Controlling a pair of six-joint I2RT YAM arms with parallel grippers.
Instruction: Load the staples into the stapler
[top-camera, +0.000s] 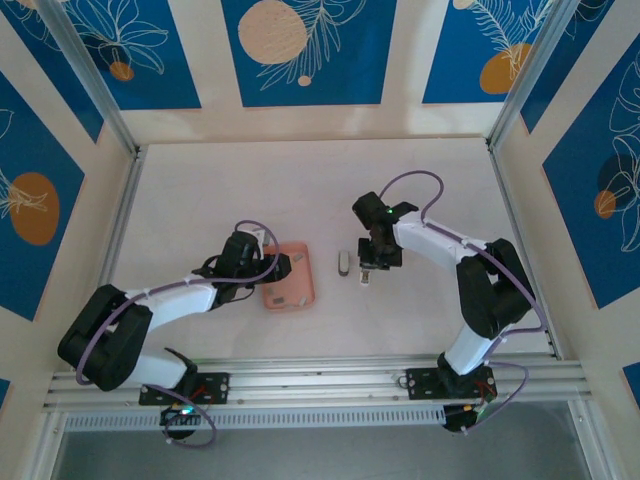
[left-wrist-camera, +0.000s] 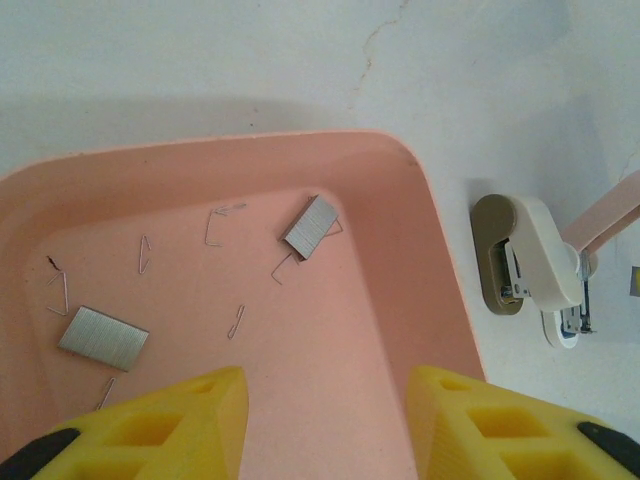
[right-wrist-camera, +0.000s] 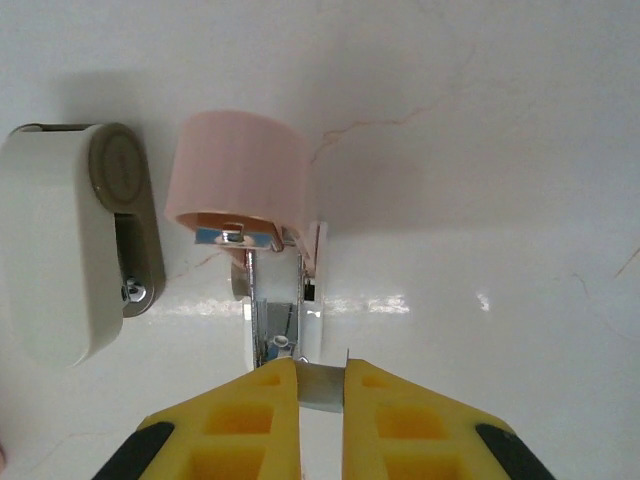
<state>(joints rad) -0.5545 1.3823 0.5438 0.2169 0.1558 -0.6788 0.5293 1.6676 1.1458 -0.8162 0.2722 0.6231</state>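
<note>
My right gripper is shut on a short grey strip of staples, held right at the near end of the stapler's bare metal channel. The stapler lies open on the table: a white base and a pink lid swung up behind the channel, with a separate, closed white and grey stapler on the left. In the top view the right gripper sits just right of the closed stapler. My left gripper is open over the pink tray, nothing between its yellow fingers. More strips of staples lie in the tray among loose single ones.
The pink tray lies left of the staplers, under the left gripper. The staplers show just beyond the tray's right rim. Bare white table stretches to the back wall. A metal rail runs along the near edge.
</note>
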